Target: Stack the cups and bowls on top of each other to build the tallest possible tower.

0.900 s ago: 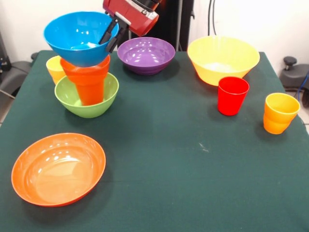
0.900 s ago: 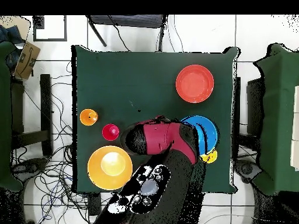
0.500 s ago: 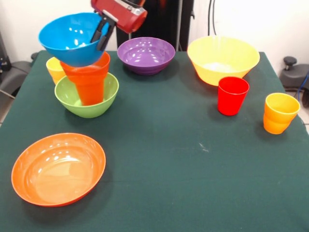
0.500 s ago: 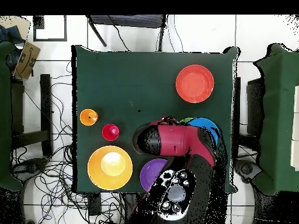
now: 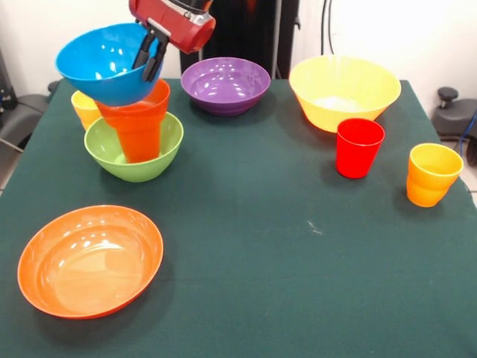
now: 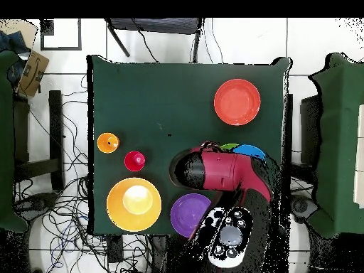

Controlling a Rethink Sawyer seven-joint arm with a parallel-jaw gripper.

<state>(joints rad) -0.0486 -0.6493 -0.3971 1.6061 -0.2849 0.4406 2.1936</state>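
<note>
Front view: we see the gripper [image 5: 149,54] with its two dark fingers closed over the rim of the blue bowl [image 5: 104,66], one finger inside the bowl and one outside. The blue bowl is tilted and is held over the orange cup [image 5: 138,123], which stands inside the green bowl [image 5: 134,147]; together these two make the tower. We take the green bowl as our landmark. Just behind it, on its left side, a yellow cup [image 5: 83,106] shows partly. In front of it, nearer to the camera, lies the wide orange bowl [image 5: 90,259]. To its right and further back stands the purple bowl [image 5: 226,85], then the big yellow bowl [image 5: 344,91]. Well apart to its right stand the red cup [image 5: 359,147] and the yellow-orange cup [image 5: 432,174]. In the overhead view the arm covers most of the tower.
</note>
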